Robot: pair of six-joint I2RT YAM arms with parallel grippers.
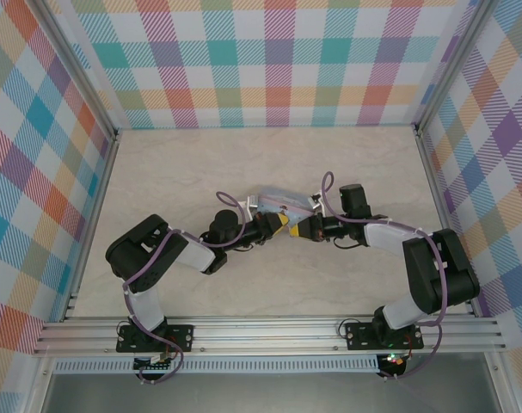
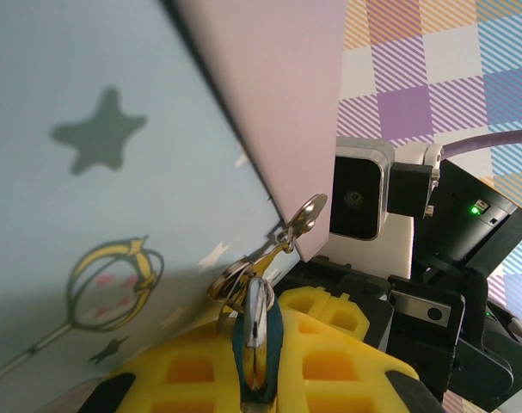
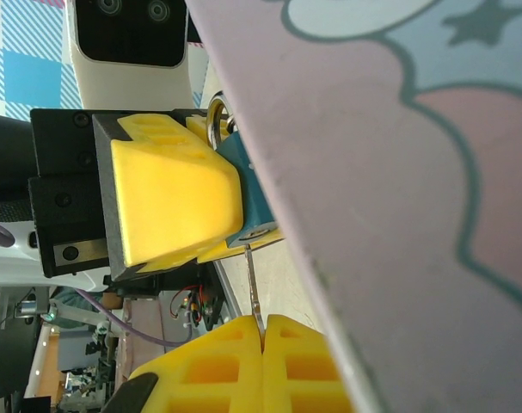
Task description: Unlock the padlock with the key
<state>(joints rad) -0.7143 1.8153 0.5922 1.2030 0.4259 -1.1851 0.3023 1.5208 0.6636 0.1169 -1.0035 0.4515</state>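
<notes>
The padlock (image 2: 241,344), a teal body with a silvery shackle, sits at 6 o'clock in the left wrist view. The left gripper (image 2: 259,361) has its yellow fingers (image 2: 183,370) closed tight on it. From the shackle a metal ring (image 2: 230,284) and a small clasp (image 2: 303,215) lead up toward 1 o'clock, to the edge of the pale blue tin (image 2: 114,172).

In the right wrist view the right gripper (image 3: 262,344) is at 6 o'clock, its fingers pressed together on the key (image 3: 251,280). The key is a thin shaft running straight up toward 12 o'clock into the underside of the padlock. How deep its tip sits in the keyhole cannot be told. The tin's printed side covers the frame from 1 to 5 o'clock, close beside both tools.

From above, the two grippers meet tip to tip at the centre of the table (image 1: 200,172), with the tin just beyond them at 12 o'clock. The lock and key are too small to pick out there.

The likely trouble lies in the turn. The key is held by only a sliver of metal, so it could spin or slide between the soft pads instead of turning the lock. If the shaft is not square to the keyhole, twisting may bend it or lever it out. The padlock could also roll in its grip. Because it hangs from the tin, any pull may drag the tin along.
</notes>
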